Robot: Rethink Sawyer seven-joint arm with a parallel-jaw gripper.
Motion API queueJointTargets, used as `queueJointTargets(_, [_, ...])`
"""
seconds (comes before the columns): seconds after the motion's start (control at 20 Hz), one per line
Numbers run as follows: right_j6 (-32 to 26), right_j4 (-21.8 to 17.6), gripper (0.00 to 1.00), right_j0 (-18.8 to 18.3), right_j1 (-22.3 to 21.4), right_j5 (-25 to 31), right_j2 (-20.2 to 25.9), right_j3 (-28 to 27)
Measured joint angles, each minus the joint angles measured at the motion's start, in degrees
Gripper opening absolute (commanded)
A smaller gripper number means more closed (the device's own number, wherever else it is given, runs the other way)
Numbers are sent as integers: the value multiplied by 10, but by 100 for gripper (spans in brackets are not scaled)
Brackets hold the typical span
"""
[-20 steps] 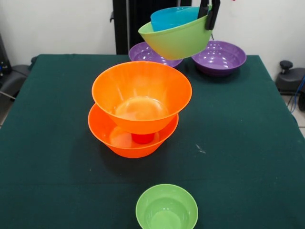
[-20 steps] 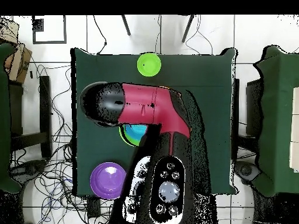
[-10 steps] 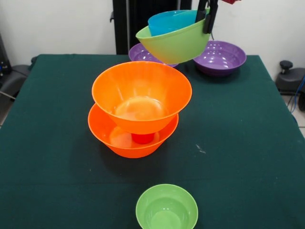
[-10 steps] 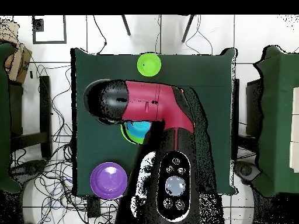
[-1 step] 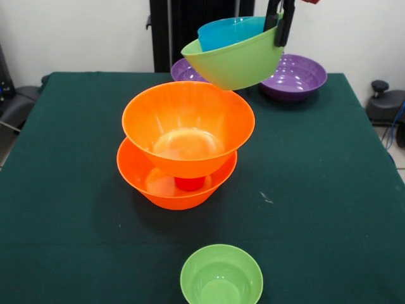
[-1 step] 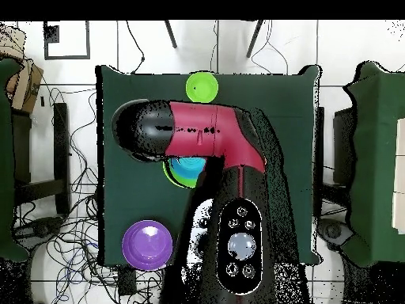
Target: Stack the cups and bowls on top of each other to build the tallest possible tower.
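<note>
Carried slightly sideways and level since the earlier frame, the medium green bowl [image 5: 235,58] with a blue bowl [image 5: 229,30] nested inside hangs tilted from my pincer [image 5: 279,22], clamped on its rim, near but not yet over the tower [image 5: 187,136] of orange bowls.

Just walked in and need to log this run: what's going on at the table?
The gripper holds a medium green bowl by its rim, tilted, with a blue bowl nested inside, in the air above the table. Below stands the tower: two large orange bowls, the upper resting on a red cup. Two purple bowls sit behind, and a small green bowl sits at the near edge.
</note>
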Motion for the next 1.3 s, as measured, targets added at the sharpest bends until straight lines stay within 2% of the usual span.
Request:
queueJointTargets(0.65, [0,-23,0,-18,0,3,16,-12])
queueJointTargets(1.0, [0,-59,0,-14,6,23,19,-33])
queueJointTargets(1.3, [0,-104,0,-1,29,51,19,-74])
